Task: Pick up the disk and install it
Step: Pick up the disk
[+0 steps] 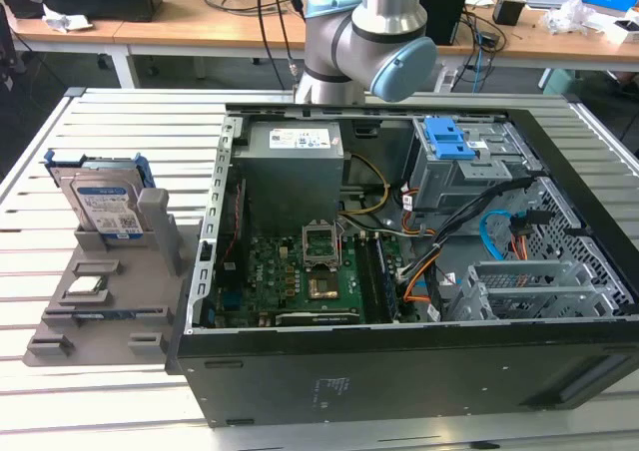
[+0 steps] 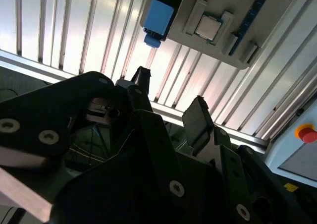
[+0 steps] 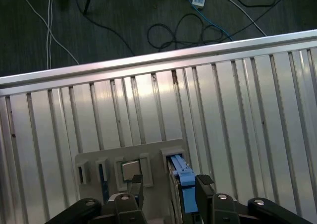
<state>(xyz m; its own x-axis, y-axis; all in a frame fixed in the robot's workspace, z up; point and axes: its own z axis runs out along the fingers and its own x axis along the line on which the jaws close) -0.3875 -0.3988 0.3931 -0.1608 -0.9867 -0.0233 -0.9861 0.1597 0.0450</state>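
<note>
I am watching the black two-finger gripper (image 3: 169,187) hanging with its fingers spread, pinching nothing. The flat silver metal disk with blue plastic rails (image 3: 184,189) is standing on edge in the grey plastic holder tray (image 3: 148,154), lining up with the gap between the fingers but apart from them. The exterior view is showing me the disk's white label (image 1: 105,207) and the open black computer case (image 1: 399,371) beside the tray, while the second wrist view is catching a round red button (image 2: 307,134)

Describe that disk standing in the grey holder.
The disk is a flat silver metal rectangle with a white label topped by a blue band, and blue plastic rails along its edges. It stands upright on edge in the grey holder, on the table, at the exterior view's left of the computer case.
</note>
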